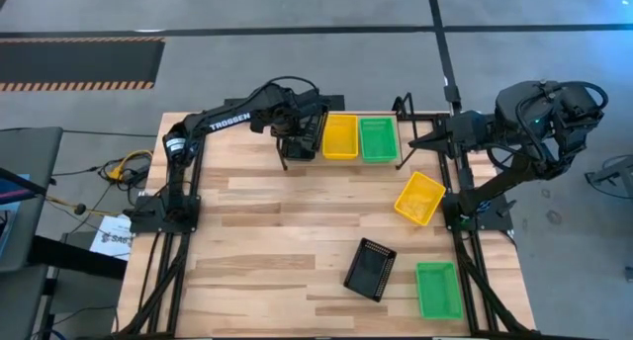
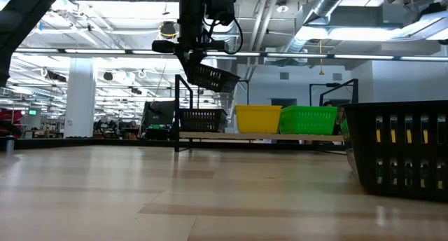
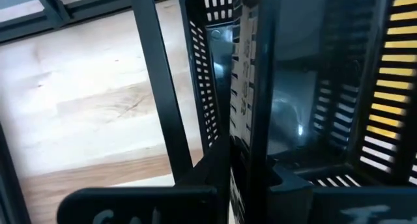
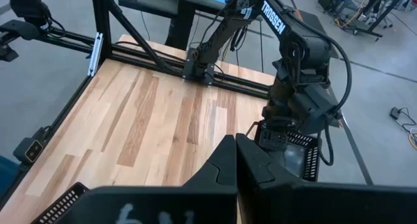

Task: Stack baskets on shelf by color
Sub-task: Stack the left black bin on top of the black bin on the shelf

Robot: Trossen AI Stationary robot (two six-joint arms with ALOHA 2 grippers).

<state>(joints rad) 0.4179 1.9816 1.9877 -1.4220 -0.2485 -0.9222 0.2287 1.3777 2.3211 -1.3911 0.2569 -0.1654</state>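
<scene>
Big light-wood plank tabletop (image 1: 267,231) on a black frame. At its far edge, a low light-wood shelf on thin black wire legs (image 2: 259,136). On the shelf: black perforated plastic basket (image 2: 201,120) directly below the left gripper (image 1: 300,132), then yellow basket (image 1: 340,136), then bright green basket (image 1: 378,138), touching. On the tabletop, nearer the right gripper (image 1: 410,142): another yellow basket (image 1: 419,198), black basket (image 1: 370,269), green basket (image 1: 438,289).

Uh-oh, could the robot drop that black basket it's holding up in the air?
Maybe. The left tool pinches only one wall of the raised black basket, which hangs tilted, so it might slip or land crooked on the black basket on the shelf. It could also bump the yellow basket on the shelf right beside that spot.
</scene>
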